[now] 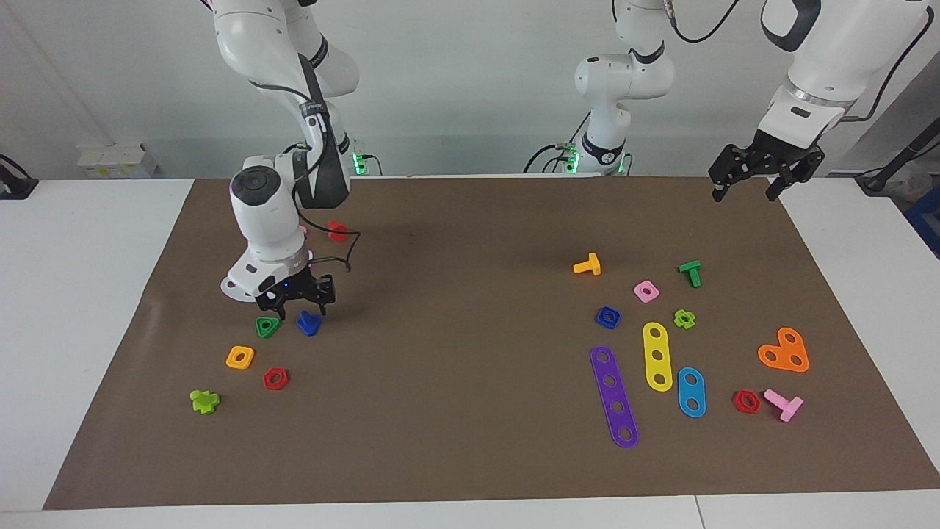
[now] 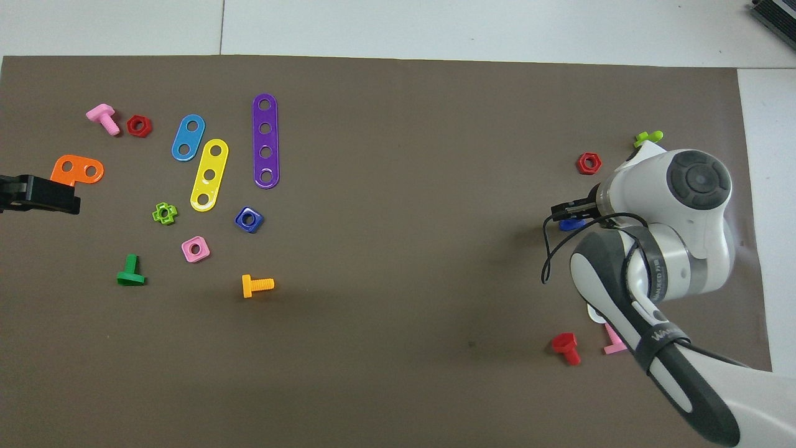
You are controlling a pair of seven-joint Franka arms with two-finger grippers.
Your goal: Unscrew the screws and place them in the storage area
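Note:
The dark-blue screw (image 1: 308,322) lies loose on the brown mat (image 1: 470,441) at the right arm's end, beside a green triangular nut (image 1: 268,327). My right gripper (image 1: 301,308) hovers just above the screw, open and holding nothing. In the overhead view the screw (image 2: 567,224) is partly hidden under the right gripper (image 2: 569,208). Its matching dark-blue nut (image 1: 608,317) (image 2: 249,219) rests toward the left arm's end of the mat. My left gripper (image 1: 743,192) (image 2: 62,196) waits, open and empty, in the air over the mat's corner at the left arm's end.
Around the screw lie an orange square nut (image 1: 240,357), a red hex nut (image 1: 275,378), a lime bolt (image 1: 204,401) and a red bolt (image 1: 338,232). Purple (image 1: 614,397), yellow (image 1: 657,356) and blue (image 1: 691,391) holed strips and more bolts and nuts lie at the left arm's end.

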